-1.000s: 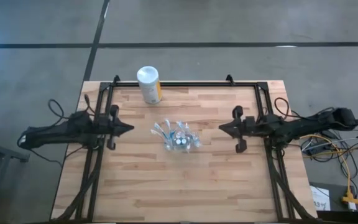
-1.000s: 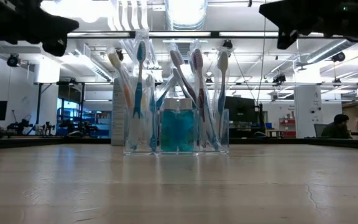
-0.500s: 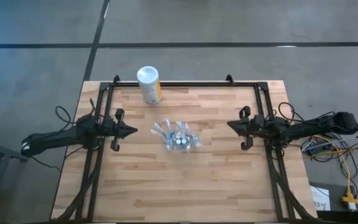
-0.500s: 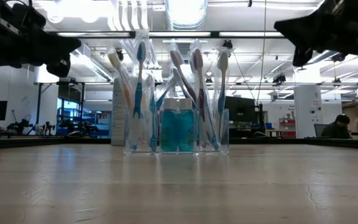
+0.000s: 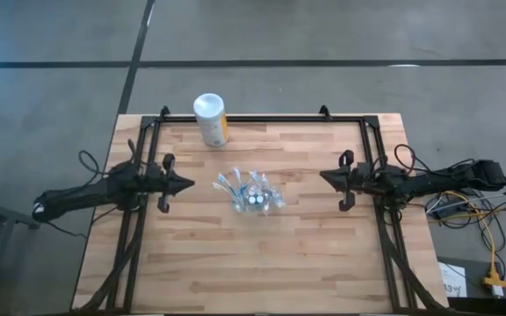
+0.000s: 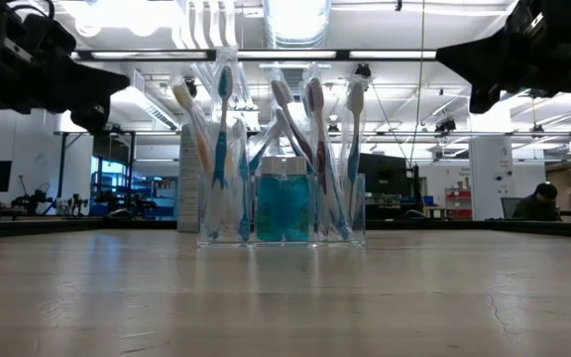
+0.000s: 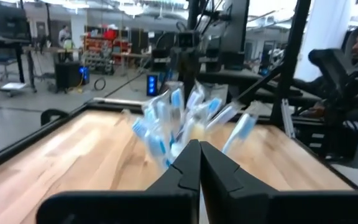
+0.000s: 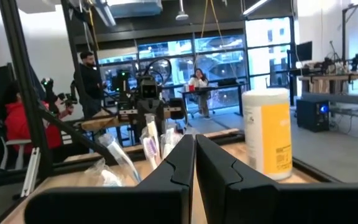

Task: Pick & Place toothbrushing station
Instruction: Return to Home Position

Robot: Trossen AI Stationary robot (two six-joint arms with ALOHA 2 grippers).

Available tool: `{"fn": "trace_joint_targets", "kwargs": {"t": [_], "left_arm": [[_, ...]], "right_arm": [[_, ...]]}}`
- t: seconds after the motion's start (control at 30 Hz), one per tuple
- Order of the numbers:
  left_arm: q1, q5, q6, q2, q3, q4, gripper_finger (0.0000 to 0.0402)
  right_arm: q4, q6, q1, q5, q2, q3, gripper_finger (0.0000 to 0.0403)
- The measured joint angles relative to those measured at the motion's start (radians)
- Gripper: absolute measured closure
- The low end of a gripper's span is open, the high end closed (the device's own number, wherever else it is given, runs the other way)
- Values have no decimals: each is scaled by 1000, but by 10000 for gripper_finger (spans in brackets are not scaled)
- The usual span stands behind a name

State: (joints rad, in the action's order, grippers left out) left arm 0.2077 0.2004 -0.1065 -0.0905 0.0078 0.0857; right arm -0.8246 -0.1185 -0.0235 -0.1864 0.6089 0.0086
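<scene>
Hanging over the side rails of the table (image 5: 235, 263), both arms sit well apart from the work. The left gripper (image 5: 184, 183) points inward from its side with its two fingers pressed flat together on nothing. The right gripper (image 5: 324, 176) mirrors it from the far side, jaws likewise closed and empty. Between them, near the middle of the boards, stands the clear organizer (image 6: 281, 233), upright and touched by neither arm. It holds the toothbrushes (image 6: 222, 129) in their crinkly clear wrappers, fanned out heads-up and leaning at different angles. The teal tubes (image 6: 284, 206) with white caps stand upright in the centre compartment. A white canister (image 5: 210, 120) with a yellow label stands farther back, near the rear rail, apart from the set.

From where I watch, the sorting looks finished and the arms look parked. Should the set need shifting, I'd judge it light but top-heavy: the brushes rise far above the rim, so a nudge up high would tip it. The plastic walls look stiff, thin and slick, likely to skate on the wood rather than grip it. The safest hold would be one outer wall pinched gently at the rim. A single brush is best taken by its handle just above the rim, since the wrapper would slip or crumple.
</scene>
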Motion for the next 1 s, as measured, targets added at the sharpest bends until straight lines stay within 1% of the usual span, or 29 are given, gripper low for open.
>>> {"fn": "trace_joint_targets", "kwargs": {"t": [0.2, 0.43, 1.0], "left_arm": [[0, -1, -3, 25, 0, -16, 388], [0, -1, -5, 23, -1, -16, 391], [-1, -4, -7, 23, -2, -16, 390]], "right_arm": [[-11, 16, 0, 0, 1, 0, 390], [14, 12, 0, 2, 8, 0, 390], [14, 14, 0, 2, 16, 0, 390]]}}
